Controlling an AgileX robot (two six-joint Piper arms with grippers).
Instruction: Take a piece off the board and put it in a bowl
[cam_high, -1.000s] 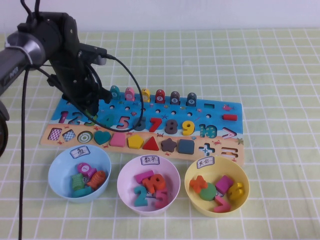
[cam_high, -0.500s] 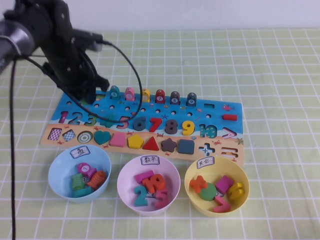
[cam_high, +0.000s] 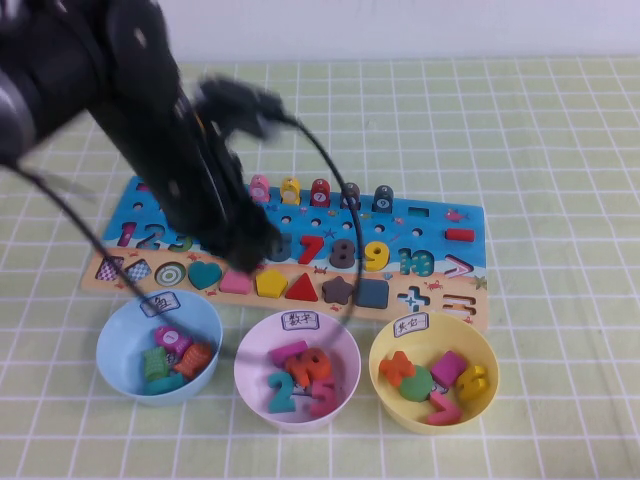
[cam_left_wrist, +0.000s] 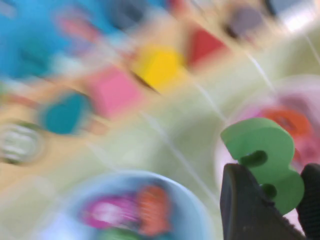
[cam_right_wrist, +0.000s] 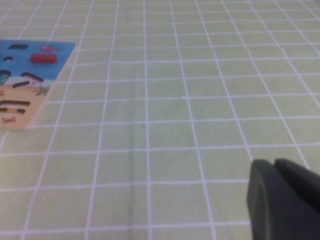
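1. Between my left jaws sits the green "3" (cam_left_wrist: 265, 157), pinched at its lower lobe, with the upper curve standing free above my fingertips (cam_left_wrist: 245, 210). My left gripper (cam_left_wrist: 272, 200) is closed on it and hangs over the near edge of the board (cam_high: 440, 215), just short of the bowls.

2. Just beyond the piece, on its far side, lies the pink bowl (cam_high: 262, 345); the light blue bowl (cam_high: 112, 340) lies below and to the other side of my jaws. In the high view my own arm hides the piece.

3. I judge the piece light, stiff and solid: painted wood, chunky, nothing to crush. The paint looks smooth, so it could twist in a narrow pinch. Holding by the curved edges, as I do now, seems the sound place.

4. My right gripper (cam_right_wrist: 285, 200) is parked well away from the board, low over the bare green checked cloth (cam_right_wrist: 165, 100). Its two dark fingers lie nearly together, holding nothing.

5. Each bowl has a small white handwritten label on its rim. The characters are too small for me to read with any certainty. The board shows numerals; I can make out 7, 8 and 9 beyond my left arm.

6. My guess is that the carry is well along and only the release over the pink bowl is left.
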